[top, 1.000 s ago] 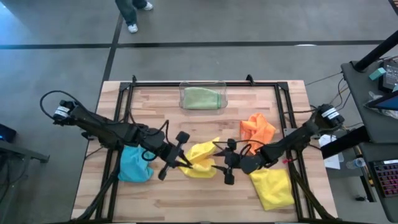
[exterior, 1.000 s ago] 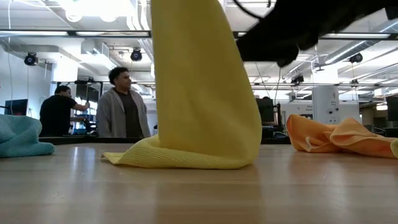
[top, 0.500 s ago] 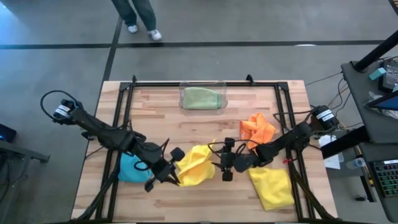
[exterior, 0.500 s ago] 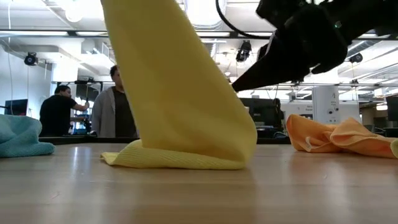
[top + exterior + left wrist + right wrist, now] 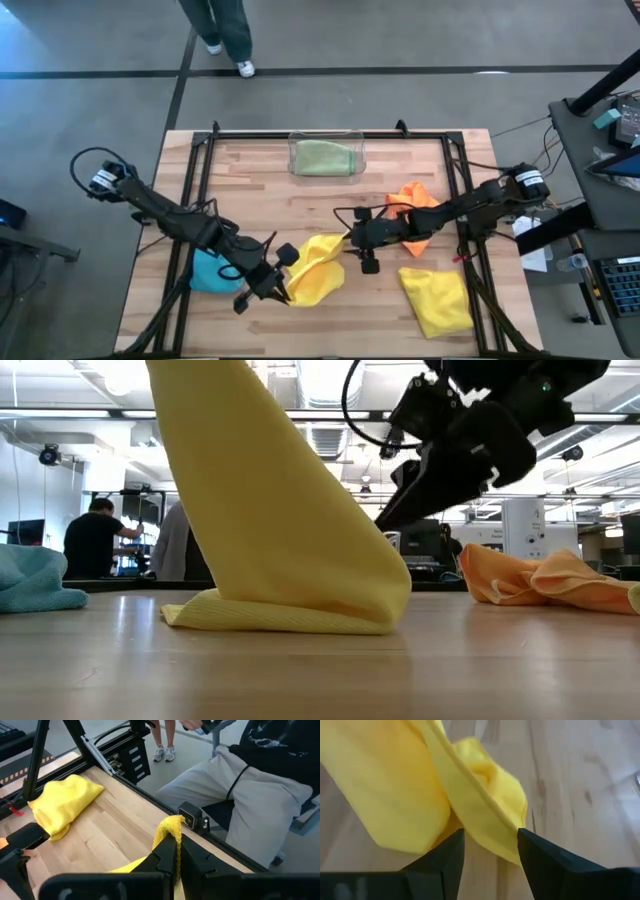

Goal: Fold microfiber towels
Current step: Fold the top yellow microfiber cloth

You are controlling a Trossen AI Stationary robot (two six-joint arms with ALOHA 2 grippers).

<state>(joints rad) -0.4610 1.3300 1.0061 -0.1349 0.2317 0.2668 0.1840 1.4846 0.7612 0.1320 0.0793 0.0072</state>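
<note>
High view: left claw [image 5: 281, 291] pinched fully shut on 1 corner of the crumpled yellow microfiber towel [image 5: 314, 270], near the front middle of the wooden slatted surface [image 5: 270, 215]; right claw [image 5: 357, 240] at the towel's opposite edge, fingers parted, the yellow cloth lying between them but not yet clamped, as seen from the right wrist. Low view: same towel [image 5: 285, 530] hauled up into a slanting sheet, only its lower fold resting on the wood. Second yellow towel [image 5: 438, 302] flat near the front right; orange towel [image 5: 415, 205] bunched just beyond the right arm; light blue towel [image 5: 215, 270] half hidden under the left arm; pale green towel [image 5: 325, 158] inside the clear plastic bin [image 5: 326, 135] at the back middle. Judged stage: securing a 2nd corner before spreading the cloth flat. Risks from here: right fingers closing on a doubled ridge of fabric rather than a true corner, giving a twisted, lopsided spread; closing too shallow on the edge, letting it slip out once the 2 arms pull apart; pulling with the lower fold dragging, bunching the cloth again; right arm brushing the orange towel and shifting it. Person's legs [image 5: 222, 30] on the floor beyond the far edge, well apart.
</note>
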